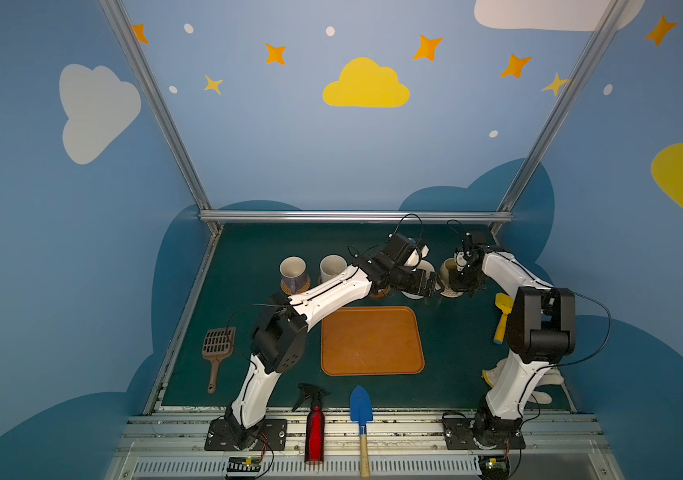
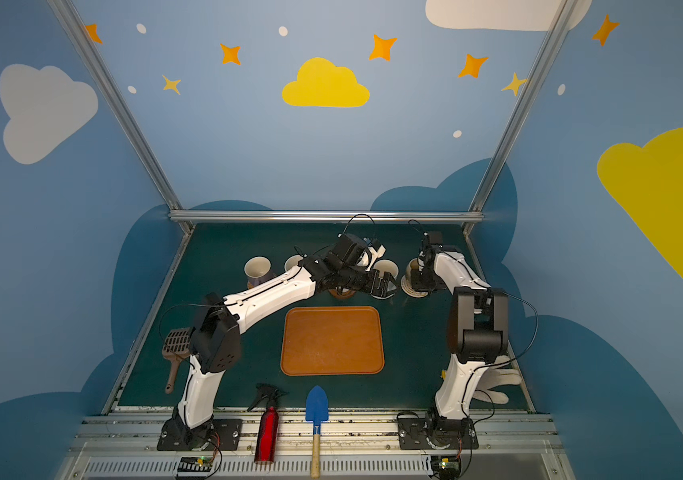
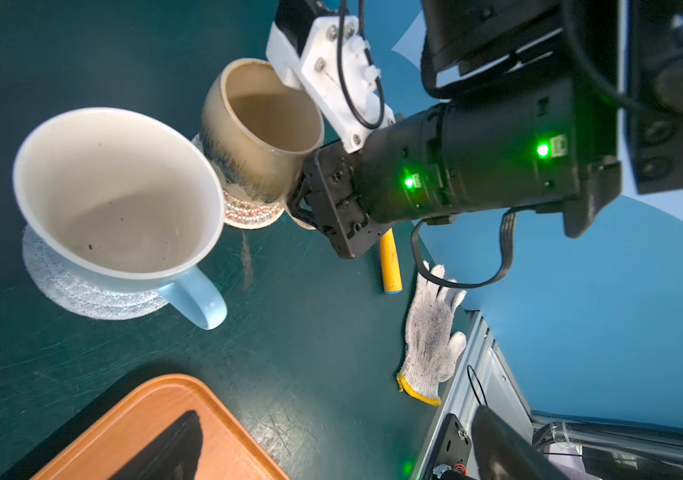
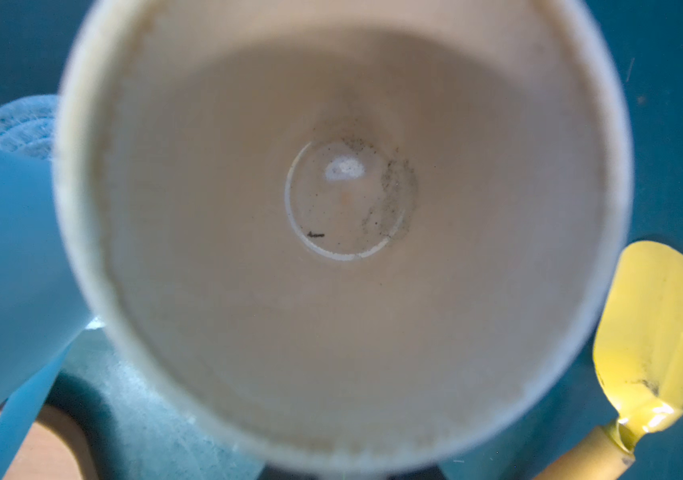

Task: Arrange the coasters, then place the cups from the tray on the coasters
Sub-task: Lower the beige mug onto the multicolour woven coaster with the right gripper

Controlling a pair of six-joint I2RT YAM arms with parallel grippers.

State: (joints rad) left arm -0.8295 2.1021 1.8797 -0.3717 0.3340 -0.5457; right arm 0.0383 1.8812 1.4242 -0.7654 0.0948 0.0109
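Note:
The orange-brown tray (image 1: 373,340) (image 3: 144,415) lies bare in the middle. Behind it stand the cups. The lilac cup (image 1: 293,270) sits on a woven tan coaster (image 1: 290,286), with a cream-white cup (image 1: 331,266) beside it. The light blue cup (image 3: 115,195) rests on a grey-white rope coaster (image 3: 82,295). The yellowish-tan cup (image 3: 256,124) (image 4: 331,208) sits on the beige rope coaster (image 3: 248,212). My right gripper (image 3: 300,195) (image 1: 460,278) is shut at its side on its handle. My left gripper (image 1: 433,289) (image 3: 340,457) hangs open beside the blue cup, holding nothing. My left arm covers a brown wooden coaster (image 1: 379,294).
A yellow scoop (image 1: 502,316) (image 4: 655,332) and a white glove (image 3: 431,332) lie on the right near my right arm. A red spray bottle (image 1: 314,432) and a blue trowel (image 1: 360,409) lie at the front edge. A brown slotted scoop (image 1: 217,345) lies at the left.

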